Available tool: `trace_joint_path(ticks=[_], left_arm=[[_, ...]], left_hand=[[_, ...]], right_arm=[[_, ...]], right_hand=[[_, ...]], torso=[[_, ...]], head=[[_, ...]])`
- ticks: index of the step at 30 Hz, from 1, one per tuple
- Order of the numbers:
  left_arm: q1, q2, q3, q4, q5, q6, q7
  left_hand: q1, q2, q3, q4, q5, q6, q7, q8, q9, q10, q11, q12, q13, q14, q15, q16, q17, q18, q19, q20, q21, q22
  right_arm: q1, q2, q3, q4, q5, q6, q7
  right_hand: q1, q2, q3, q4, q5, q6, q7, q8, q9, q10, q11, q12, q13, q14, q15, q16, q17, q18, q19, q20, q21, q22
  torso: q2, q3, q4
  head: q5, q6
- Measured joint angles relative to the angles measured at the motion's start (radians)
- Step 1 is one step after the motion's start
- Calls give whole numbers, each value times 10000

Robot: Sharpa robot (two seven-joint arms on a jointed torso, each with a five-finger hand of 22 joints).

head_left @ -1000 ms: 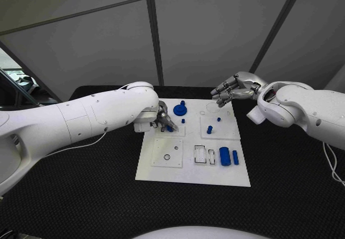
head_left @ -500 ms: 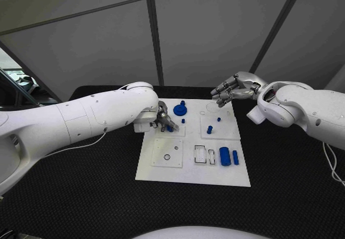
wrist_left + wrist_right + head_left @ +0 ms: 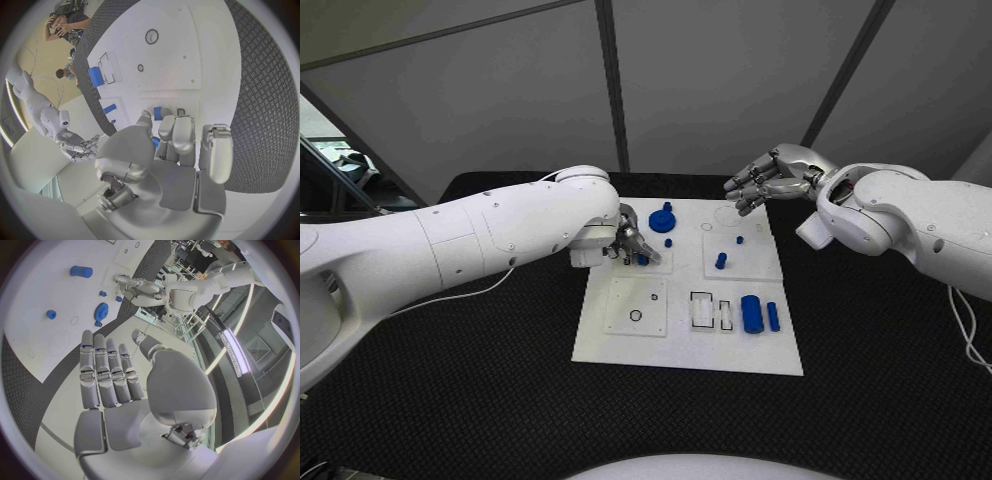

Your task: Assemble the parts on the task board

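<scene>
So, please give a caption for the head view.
Left hand hovers over a small blue part on the task board; right hand hovers open.

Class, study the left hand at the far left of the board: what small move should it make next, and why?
Probably close the fingers and lift. The left hand sits low over the task board, fingertips over a small blue part, not gripping it yet. The right hand hovers open, holding nothing.

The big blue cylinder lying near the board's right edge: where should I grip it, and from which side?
Judging from the head view, the big blue cylinder lies flat on the task board, its long axis running away from the robot. Come from above and pinch across its curved sides at mid-length. A thinner blue bar lies close on its right, so finger room there is tight.
</scene>
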Motion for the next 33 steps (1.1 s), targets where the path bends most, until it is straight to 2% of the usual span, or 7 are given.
trace_joint_path(ticks=[11,21,25,27,29,31,33], left_arm=[[-10,7,77,-10,19,-4,-2],[-11,-33,270,7,25,-19,-4],[-11,-91,381,57,25,-55,-4],[-11,-160,446,119,24,-86,-5],[-11,-236,536,186,22,-117,-5],[-11,-339,625,296,19,-162,-2],[-9,-468,664,448,13,-231,28]], left_hand=[[0,0,0,0,0,0,0,0,-1,1,0,0,-1,0,0,0,4,0,0,0,0,0],[1,0,0,0,0,-1,1,39,8,1,1,0,-2,0,0,1,3,0,0,0,0,0],[3,-3,0,0,0,-1,1,39,18,1,1,0,-25,0,0,-55,-77,0,0,0,0,0],[105,-105,0,0,0,-6,6,28,0,-151,3,-97,-110,-120,-7,-227,-244,1,0,0,-94,0],[176,-176,-61,-4,0,-137,91,-170,-133,-298,47,-238,-190,-223,45,-384,-398,1,0,0,-230,0],[269,-269,-113,-7,0,-306,232,-632,-552,-686,170,-596,-435,-508,105,-808,-809,1,14,41,-569,0],[468,-344,-154,-98,-41,-528,380,-1183,-1083,-1218,284,-1129,-804,-810,229,-1281,-1261,2,-14,126,-986,0]], right_arm=[[-1,5,0,-12,-2,6,0],[-1,2,-1,-23,-3,10,0],[-1,3,-1,-28,-3,11,0],[-2,2,-1,-31,-3,12,0],[-3,-2,-2,-33,-3,12,0],[-3,-7,-2,-35,-4,13,0],[-5,-13,-2,-38,-4,13,0]], right_hand=[[0,0,0,0,0,0,0,0,0,0,0,0,0,0,0,0,1,1,0,0,0,-1],[0,0,0,0,0,0,0,0,1,0,0,0,0,0,0,0,-8,0,0,0,0,-9],[0,0,0,0,0,0,0,0,1,0,0,0,0,0,0,0,-7,1,-1,0,0,-8],[0,0,0,0,0,0,0,0,1,0,0,0,0,0,0,0,-7,1,0,0,0,-8],[0,0,0,0,0,0,0,0,1,0,1,0,0,0,0,0,-7,1,0,0,0,-8],[0,0,0,0,0,0,0,0,1,0,0,0,0,0,0,0,-7,0,0,0,0,-8],[0,0,0,0,0,0,0,0,1,1,0,0,0,0,0,0,-7,0,0,0,0,-8]], torso=[[1,3,0],[1,-1,-1],[1,-4,-1],[1,-6,-1],[1,-6,-1],[1,-5,-1],[1,-5,-1]], head=[[5,23],[-4,32],[5,37],[5,39],[-4,39],[-19,39],[-35,38]])
